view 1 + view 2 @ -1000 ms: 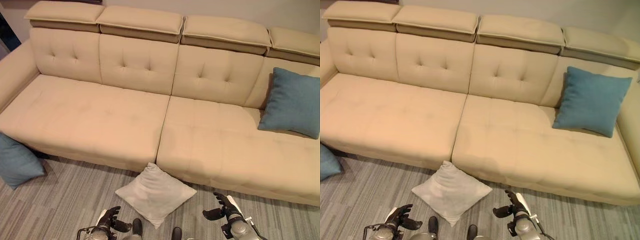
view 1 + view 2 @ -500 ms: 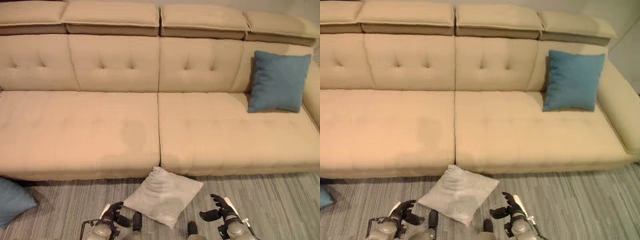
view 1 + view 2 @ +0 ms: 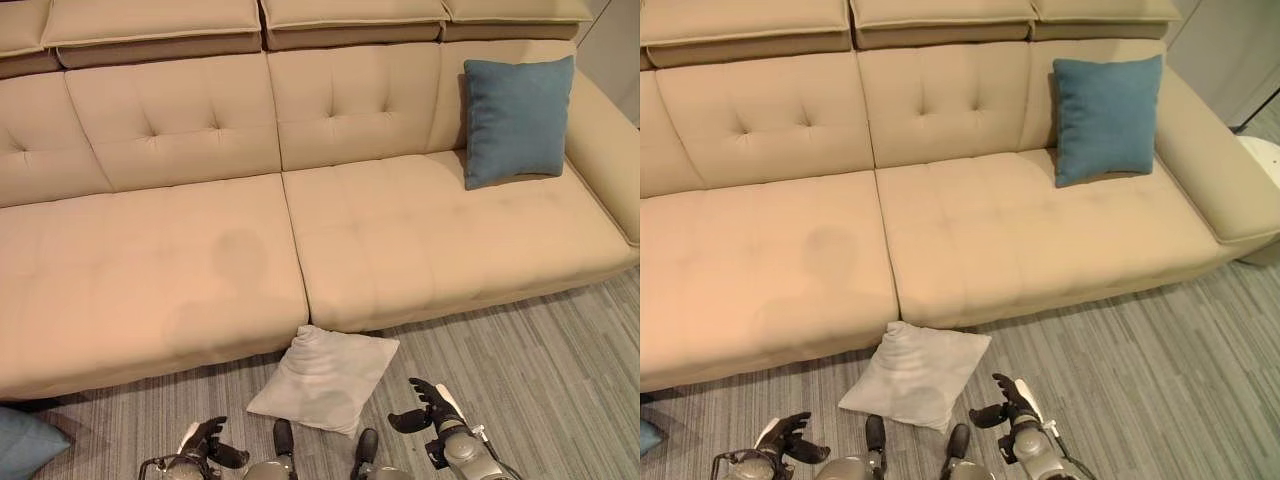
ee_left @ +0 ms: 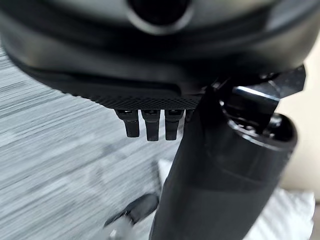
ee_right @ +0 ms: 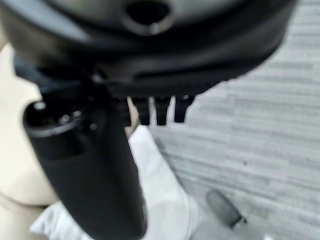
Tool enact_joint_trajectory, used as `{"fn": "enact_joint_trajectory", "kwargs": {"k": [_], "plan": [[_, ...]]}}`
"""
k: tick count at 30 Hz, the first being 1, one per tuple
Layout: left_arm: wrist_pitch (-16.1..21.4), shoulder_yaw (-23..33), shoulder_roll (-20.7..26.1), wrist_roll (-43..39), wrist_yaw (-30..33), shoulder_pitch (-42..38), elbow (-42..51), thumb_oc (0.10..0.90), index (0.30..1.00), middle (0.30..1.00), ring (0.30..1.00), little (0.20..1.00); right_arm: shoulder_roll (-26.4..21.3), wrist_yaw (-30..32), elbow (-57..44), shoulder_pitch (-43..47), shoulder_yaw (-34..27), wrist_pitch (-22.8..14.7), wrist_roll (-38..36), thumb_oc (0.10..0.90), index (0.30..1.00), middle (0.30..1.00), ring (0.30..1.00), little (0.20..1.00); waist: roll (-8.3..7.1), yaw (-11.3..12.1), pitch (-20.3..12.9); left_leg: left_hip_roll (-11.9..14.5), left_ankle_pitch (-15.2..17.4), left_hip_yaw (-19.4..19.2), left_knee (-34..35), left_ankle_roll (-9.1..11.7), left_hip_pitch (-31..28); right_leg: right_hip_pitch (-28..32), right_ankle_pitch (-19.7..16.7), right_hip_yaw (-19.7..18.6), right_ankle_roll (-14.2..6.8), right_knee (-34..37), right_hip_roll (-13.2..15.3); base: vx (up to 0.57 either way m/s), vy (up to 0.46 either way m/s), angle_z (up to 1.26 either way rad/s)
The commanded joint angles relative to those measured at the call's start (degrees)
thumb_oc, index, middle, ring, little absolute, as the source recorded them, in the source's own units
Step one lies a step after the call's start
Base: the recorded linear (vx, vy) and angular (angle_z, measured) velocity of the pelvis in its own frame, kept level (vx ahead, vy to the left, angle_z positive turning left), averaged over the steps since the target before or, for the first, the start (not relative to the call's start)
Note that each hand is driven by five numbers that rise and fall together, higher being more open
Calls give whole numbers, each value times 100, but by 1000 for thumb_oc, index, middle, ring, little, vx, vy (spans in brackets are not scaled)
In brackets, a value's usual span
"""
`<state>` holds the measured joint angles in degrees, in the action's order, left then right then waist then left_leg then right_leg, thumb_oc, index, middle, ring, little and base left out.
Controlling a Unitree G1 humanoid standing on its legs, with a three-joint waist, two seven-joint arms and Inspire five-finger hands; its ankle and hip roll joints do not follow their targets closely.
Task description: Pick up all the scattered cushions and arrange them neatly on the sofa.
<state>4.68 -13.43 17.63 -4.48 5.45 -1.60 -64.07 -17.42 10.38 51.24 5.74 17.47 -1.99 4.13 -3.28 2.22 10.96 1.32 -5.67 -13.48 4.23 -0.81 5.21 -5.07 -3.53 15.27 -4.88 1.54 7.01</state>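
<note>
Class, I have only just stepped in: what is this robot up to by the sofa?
The robot stands before a long beige tufted sofa, tidying cushions. One square blue cushion already leans against the backrest at the sofa's right end. A pale grey square cushion lies on the striped grey carpet just in front of the robot, and another blue cushion lies on the floor to its left. The left hand and right hand hover open, holding nothing.

The sofa [image 3: 200, 270] looks like smooth, matt beige fabric with stitched tufts; the blue cushion [image 3: 517, 120] is coarse woven cloth, the white cushion [image 3: 325, 378] soft matt cloth, the floor [image 3: 540, 350] striped grey carpet
</note>
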Motion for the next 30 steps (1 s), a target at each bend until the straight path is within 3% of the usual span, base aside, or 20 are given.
{"fn": "enact_joint_trajectory", "kwargs": {"k": [1, 5, 7, 8, 9, 12, 14, 16, 18, 30], "plan": [[287, 29, -25, -274, 124, -466, 388, 800, 900, 900, 900, 900, -341, 313, -397, 265, -68, -232, -166, 800, 900, 900, 900, 900, 10, -67, -75, 122, 578, 729, -646, 395, 555, -118, 607, -251, -173, -322, -7, -139, -130, 22], [413, -100, 8, -827, 336, -842, 888, 800, 900, 900, 900, 900, -317, 542, -441, 456, -258, -254, -596, 800, 900, 900, 900, 900, 150, -153, 349, 138, 610, 1027, -1227, 398, 1318, -891, 656, -248, -26, -810, 1, -190, -101, 29], [436, -125, -4, -971, 370, -912, 966, 800, 900, 900, 900, 900, -315, 608, -413, 524, -311, -253, -699, 800, 900, 900, 900, 900, 205, -180, 387, 125, 614, 1113, -1271, 393, 1487, -1124, 687, -261, 7, -981, 7, -112, -4, 9], [478, -146, -1, -1049, 458, -996, 1036, 800, 900, 900, 900, 900, -311, 696, -378, 606, -357, -251, -777, 800, 900, 900, 900, 900, 251, -190, 429, 89, 600, 1152, -1376, 378, 1725, -1405, 695, -269, 33, -1163, 32, -210, 38, -9], [551, -173, 45, -1293, 615, -1221, 1151, 800, 900, 900, 900, 900, -272, 850, -363, 881, -418, -293, -977, 800, 900, 900, 900, 900, 308, -203, 531, 54, 605, 1179, -1662, 347, 2244, -2063, 682, -376, 50, -1547, 83, -160, 37, -15], [588, -167, 103, -1406, 723, -1390, 1266, 800, 900, 900, 900, 900, -275, 1019, -414, 1078, -480, -317, -1108, 800, 900, 900, 900, 900, 371, -248, 527, 107, 803, 1128, -1995, 361, 2669, -2541, 884, -541, 26, -1911, 135, -34, 35, -27], [672, -162, 205, -1577, 1048, -1924, 1334, 800, 900, 900, 900, 900, -313, 1432, -434, 1622, -536, -301, -1222, 800, 900, 900, 900, 900, 470, -337, 643, 209, 956, 942, -2730, 298, 3777, -3757, 986, -795, 38, -2711, 271, -184, 110, -27], [695, -180, 247, -1613, 1139, -2052, 1363, 800, 900, 900, 900, 900, -356, 1563, -421, 1753, -556, -317, -1252, 800, 900, 900, 900, 900, 515, -358, 687, 215, 1005, 919, -2898, 271, 4006, -4029, 1018, -860, 42, -2930, 304, -74, 59, -26], [718, -210, 340, -1651, 1379, -2493, 1339, 800, 900, 900, 900, 900, -403, 1862, -318, 2208, -628, -420, -1488, 800, 900, 900, 900, 900, 601, -416, 831, 263, 1132, 865, -3464, 221, 4742, -4785, 1134, -1035, 77, -3502, 345, -64, 56, -23], [676, -645, 723, -1548, 1682, -3941, 1522, 800, 900, 900, 900, 900, -746, 1994, 142, 3925, -395, -670, -2423, 800, 900, 900, 900, 900, 796, -461, 1017, 199, 1595, 843, -4994, 104, 6863, -6948, 1514, -1450, 170, -4952, 294, 33, 11, -8]]}}
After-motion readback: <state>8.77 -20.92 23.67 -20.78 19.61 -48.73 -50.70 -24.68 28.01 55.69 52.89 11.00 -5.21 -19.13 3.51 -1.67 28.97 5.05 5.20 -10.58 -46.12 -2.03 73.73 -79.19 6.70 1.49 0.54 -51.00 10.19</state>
